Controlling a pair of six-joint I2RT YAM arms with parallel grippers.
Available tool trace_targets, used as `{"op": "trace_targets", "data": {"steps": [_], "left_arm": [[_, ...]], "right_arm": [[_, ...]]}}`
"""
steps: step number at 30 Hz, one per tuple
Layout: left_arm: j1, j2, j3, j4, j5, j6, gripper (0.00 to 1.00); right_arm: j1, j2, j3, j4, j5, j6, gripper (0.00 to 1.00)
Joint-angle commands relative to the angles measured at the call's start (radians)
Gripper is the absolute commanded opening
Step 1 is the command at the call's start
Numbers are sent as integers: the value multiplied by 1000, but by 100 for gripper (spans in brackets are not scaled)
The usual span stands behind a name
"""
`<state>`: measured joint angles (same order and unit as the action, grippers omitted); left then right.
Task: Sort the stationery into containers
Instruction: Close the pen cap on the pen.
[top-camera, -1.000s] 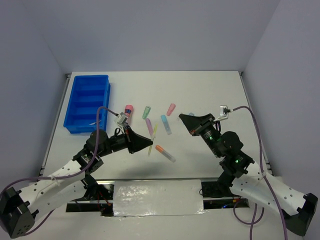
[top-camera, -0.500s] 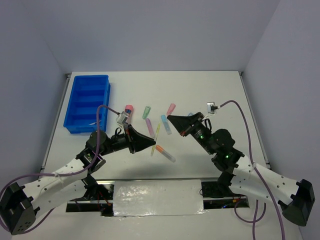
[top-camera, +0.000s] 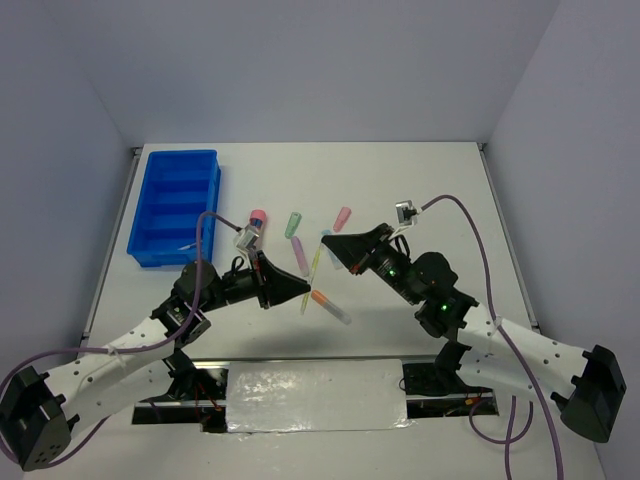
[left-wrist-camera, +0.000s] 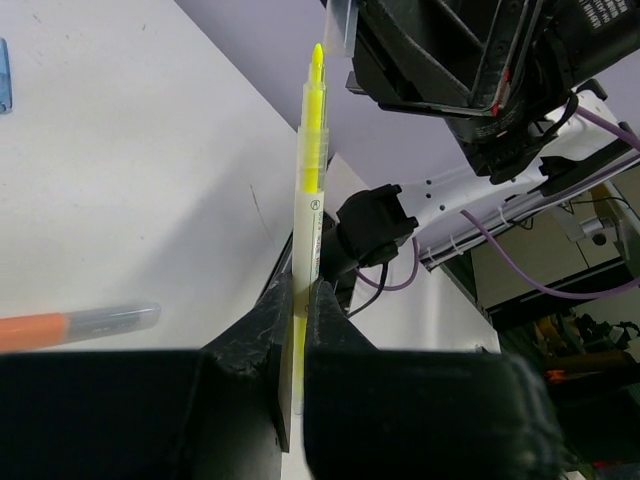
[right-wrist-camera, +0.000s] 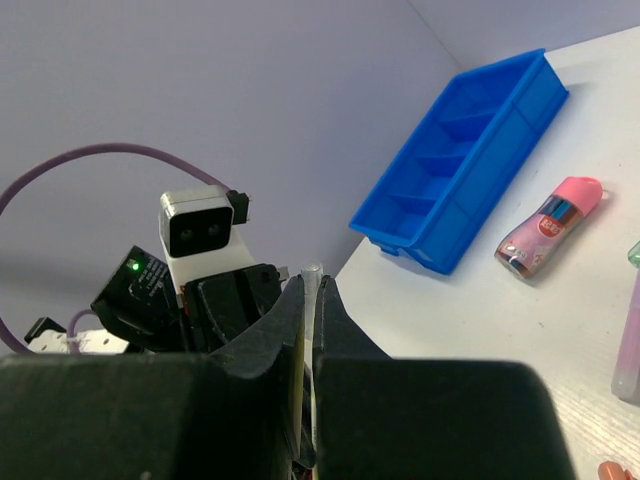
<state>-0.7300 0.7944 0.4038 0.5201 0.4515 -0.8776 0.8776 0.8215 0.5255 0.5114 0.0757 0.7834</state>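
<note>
Lilac-grey walls close in a white table (top-camera: 430, 190). Near the middle of it a thin yellow pen (top-camera: 311, 268) is clamped by its lower barrel between the fingers of the left hand (top-camera: 300, 290). The left wrist view shows that hand pinched tight on the clear barrel, and the rest of the pen stands out past the fingertips to a bare yellow nib.

The right hand (top-camera: 326, 245) points at that nib from the other side, with its tip just beside the pen's end. Its fingers are pressed together. The right wrist view shows a pale sliver in the slit between them, but I cannot tell whether they touch the pen.

An orange marker (top-camera: 328, 305) with a clear cap lies flat on the table just beside the left hand's tip, on the near side. Farther back lie a green marker (top-camera: 295, 223) and a pink marker (top-camera: 342, 218). A light blue marker (top-camera: 325, 235) is partly hidden under the right hand. A pink-brown tube (top-camera: 257, 220) lies to their left, near the left arm's wrist camera.

The blue tray (top-camera: 175, 205), divided crosswise into compartments, sits at the far left of the table, well apart from the pen. Purple cables loop from both wrists.
</note>
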Motion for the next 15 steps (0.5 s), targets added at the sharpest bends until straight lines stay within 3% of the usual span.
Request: {"op": "trace_targets", "data": {"steps": [1, 15], "left_arm": [[-5, -21, 30, 18, 10, 38, 0], [-5, -41, 52, -32, -5, 58, 0]], "right_arm": [[9, 4, 57, 52, -7, -30, 0], [6, 21, 54, 41, -5, -47, 0]]}}
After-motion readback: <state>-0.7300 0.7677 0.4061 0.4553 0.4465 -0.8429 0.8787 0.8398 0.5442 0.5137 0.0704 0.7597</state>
